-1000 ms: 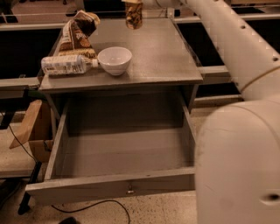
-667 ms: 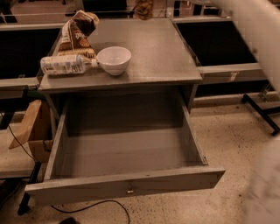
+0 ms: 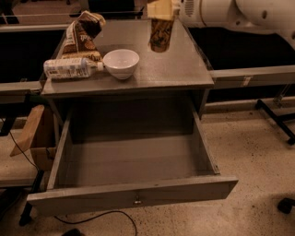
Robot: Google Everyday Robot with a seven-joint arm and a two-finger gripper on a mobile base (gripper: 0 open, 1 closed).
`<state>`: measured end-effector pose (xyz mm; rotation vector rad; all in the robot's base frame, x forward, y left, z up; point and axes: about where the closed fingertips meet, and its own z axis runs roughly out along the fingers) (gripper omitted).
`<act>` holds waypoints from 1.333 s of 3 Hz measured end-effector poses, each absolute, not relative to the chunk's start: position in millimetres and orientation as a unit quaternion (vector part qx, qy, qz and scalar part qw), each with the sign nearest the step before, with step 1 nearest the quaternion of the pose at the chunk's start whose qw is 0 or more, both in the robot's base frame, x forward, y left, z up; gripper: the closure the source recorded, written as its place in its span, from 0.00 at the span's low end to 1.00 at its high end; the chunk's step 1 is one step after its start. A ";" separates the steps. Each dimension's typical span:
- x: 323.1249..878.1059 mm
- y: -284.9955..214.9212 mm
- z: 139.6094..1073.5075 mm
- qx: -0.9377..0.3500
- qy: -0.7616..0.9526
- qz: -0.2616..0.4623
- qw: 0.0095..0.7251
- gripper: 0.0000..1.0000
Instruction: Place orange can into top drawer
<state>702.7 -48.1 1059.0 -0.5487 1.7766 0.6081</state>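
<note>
The orange can point(image 3: 161, 34) hangs upright in the air above the back right of the cabinet top, held from the right side. My gripper point(image 3: 162, 10) is shut on the can's top, its pale fingers point(image 3: 159, 8) showing at the upper edge of the view. The white arm point(image 3: 230, 11) reaches in from the upper right. The top drawer point(image 3: 133, 196) is pulled wide open below the cabinet top, its inside bare, with a small lock at the centre of its front panel. The can is behind and well above the drawer's opening.
A white bowl point(image 3: 121, 63), a lying clear plastic bottle point(image 3: 71, 67) and a brown-and-white snack bag point(image 3: 82, 37) sit on the left of the cabinet top point(image 3: 184, 69). A cardboard box point(image 3: 39, 138) stands left of the drawer. A cable point(image 3: 110, 215) runs on the floor.
The can and gripper have come forward from the top edge of the view toward the cabinet's back right. The arm that filled the right side has swung away to the upper right.
</note>
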 end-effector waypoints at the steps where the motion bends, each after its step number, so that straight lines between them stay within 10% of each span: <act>1: 666.3 -35.9 1021.7 -0.264 0.769 0.297 0.500 1.00; 4: 605.0 -22.3 938.8 -0.261 0.779 0.344 0.455 1.00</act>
